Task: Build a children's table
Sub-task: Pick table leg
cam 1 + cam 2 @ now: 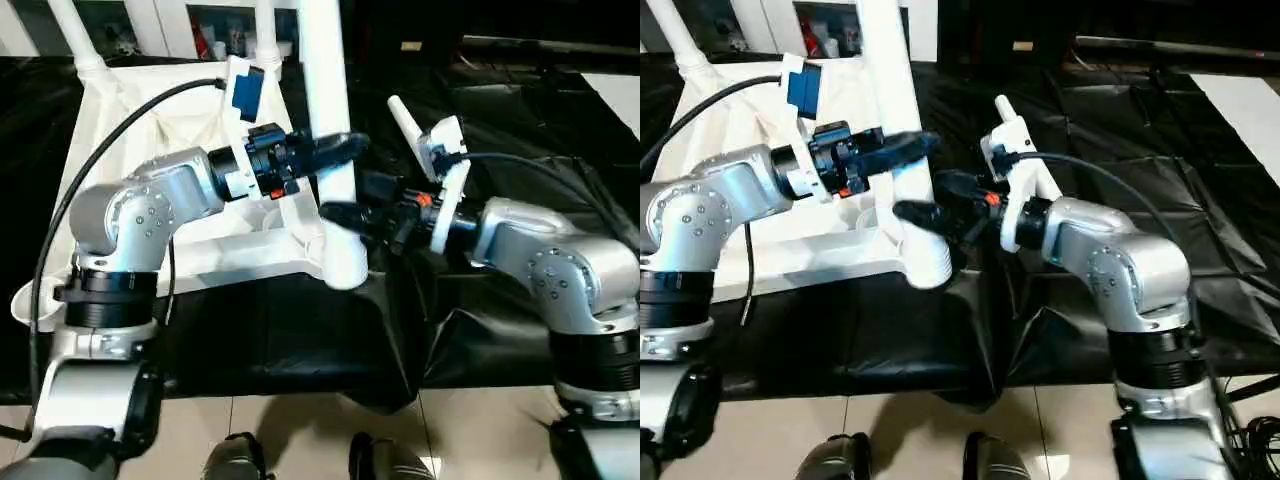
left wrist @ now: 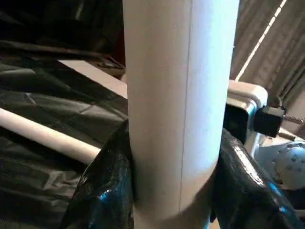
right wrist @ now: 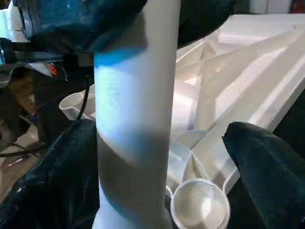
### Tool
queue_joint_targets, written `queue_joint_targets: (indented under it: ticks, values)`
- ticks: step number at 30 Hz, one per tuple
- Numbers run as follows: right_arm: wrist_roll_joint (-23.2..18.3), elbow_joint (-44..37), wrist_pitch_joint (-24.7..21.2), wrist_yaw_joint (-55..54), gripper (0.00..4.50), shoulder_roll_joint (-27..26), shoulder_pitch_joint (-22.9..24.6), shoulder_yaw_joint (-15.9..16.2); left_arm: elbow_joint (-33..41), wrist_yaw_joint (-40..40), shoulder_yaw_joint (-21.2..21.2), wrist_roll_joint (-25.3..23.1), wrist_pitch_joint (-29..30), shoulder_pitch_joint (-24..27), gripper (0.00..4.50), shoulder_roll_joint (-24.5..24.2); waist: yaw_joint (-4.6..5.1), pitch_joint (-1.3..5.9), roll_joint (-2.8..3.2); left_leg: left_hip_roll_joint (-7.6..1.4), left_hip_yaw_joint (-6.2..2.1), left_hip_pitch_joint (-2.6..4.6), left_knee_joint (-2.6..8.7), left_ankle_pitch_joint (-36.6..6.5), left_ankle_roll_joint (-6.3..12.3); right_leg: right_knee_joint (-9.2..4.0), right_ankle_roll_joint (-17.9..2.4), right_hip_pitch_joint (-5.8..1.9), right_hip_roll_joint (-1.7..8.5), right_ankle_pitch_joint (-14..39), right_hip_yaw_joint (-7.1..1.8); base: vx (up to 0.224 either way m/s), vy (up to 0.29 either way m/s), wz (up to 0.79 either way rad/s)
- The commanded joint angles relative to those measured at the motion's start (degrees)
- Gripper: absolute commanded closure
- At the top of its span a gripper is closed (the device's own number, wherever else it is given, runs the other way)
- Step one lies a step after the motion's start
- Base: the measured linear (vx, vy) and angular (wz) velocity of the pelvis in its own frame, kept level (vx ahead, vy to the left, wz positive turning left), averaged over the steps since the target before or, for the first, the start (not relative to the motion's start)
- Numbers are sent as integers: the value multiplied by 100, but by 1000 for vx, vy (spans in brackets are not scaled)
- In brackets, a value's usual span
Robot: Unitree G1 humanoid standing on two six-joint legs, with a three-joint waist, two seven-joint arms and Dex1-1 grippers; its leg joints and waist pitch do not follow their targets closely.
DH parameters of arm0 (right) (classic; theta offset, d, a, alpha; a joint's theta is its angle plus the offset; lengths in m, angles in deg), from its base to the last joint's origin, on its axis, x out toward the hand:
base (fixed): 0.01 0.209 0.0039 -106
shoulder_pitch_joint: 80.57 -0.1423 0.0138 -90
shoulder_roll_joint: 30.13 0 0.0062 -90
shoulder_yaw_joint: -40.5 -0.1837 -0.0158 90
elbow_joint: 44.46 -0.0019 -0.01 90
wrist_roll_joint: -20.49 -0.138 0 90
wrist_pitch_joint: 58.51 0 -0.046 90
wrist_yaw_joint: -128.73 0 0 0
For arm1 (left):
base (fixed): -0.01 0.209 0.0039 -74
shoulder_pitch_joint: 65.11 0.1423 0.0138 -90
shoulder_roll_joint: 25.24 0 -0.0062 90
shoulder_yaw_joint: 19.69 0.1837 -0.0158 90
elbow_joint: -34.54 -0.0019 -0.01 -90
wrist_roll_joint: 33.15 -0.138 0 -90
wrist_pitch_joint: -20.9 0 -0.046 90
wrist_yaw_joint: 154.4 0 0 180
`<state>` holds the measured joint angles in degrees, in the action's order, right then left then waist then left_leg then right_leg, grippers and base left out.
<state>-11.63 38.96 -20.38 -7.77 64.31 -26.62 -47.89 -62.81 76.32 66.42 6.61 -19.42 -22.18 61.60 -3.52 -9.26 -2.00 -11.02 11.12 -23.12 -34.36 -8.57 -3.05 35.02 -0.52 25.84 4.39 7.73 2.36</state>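
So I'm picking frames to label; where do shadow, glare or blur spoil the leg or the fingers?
Right wrist view: a dark shadow band crosses the leg, and the fingers are soft, out-of-focus black shapes. Left wrist view: bluish sheen on the fingers, with the leg evenly lit. Left eye view: the white tabletop looks washed out, though its ribs remain readable.

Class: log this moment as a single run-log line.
left end effector: clamped on upright leg | right end effector: open around it | tabletop: underside up
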Motion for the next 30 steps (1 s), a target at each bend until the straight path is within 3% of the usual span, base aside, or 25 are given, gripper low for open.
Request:
queue_joint_targets:
  ticks: [1,3,6,10,15,16,20,22,30]
  values:
    - [-198,-109,-231,208,0,106,15,74,253,359,226,-69,-308,-7,264,-52,-23,597,-44,-90,-50,137,347,-862,60,-374,-988,-419,260,1624,-210,0,0,0]
    - [-171,-132,-160,329,0,160,49,175,338,435,252,-41,-319,17,264,-45,-28,597,-36,-107,-53,140,352,-866,56,-372,-978,-409,268,1647,-209,0,0,0]
    - [-355,-14,-81,457,0,50,73,81,324,399,245,-53,-311,-23,264,-11,-17,588,-52,-101,-48,127,343,-891,59,-369,-1002,-407,272,1680,-208,0,0,0]
    - [-605,-9,-325,561,0,11,105,17,262,438,272,-66,-362,-35,264,-24,-16,590,-48,-106,-54,139,346,-899,50,-383,-961,-397,269,1790,-202,0,0,0]
    - [-522,-40,-338,678,0,168,149,193,261,564,350,-82,-395,0,264,-93,-23,592,-48,-106,-53,139,351,-859,29,-372,-965,-396,264,1715,-204,0,0,0]
    - [-511,-32,-358,718,28,212,161,233,260,587,358,-85,-397,8,264,-100,-30,596,-44,-102,-50,138,348,-843,24,-374,-967,-406,267,1707,-206,0,0,0]
    - [-435,-14,-356,783,40,342,177,375,275,714,454,-117,-398,19,264,-163,-29,592,-38,-105,-53,134,350,-882,11,-384,-940,-404,272,1792,-207,0,0,0]
    - [-419,7,-351,786,79,368,190,416,299,723,482,-115,-398,28,264,-163,-30,592,-45,-104,-51,134,348,-901,-2,-387,-937,-398,274,1827,-208,0,0,0]
    - [-399,42,-310,789,139,377,203,508,321,748,523,-110,-402,22,264,-149,-26,600,-45,-107,-53,132,343,-843,32,-368,-1005,-403,268,1683,-206,0,0,0]
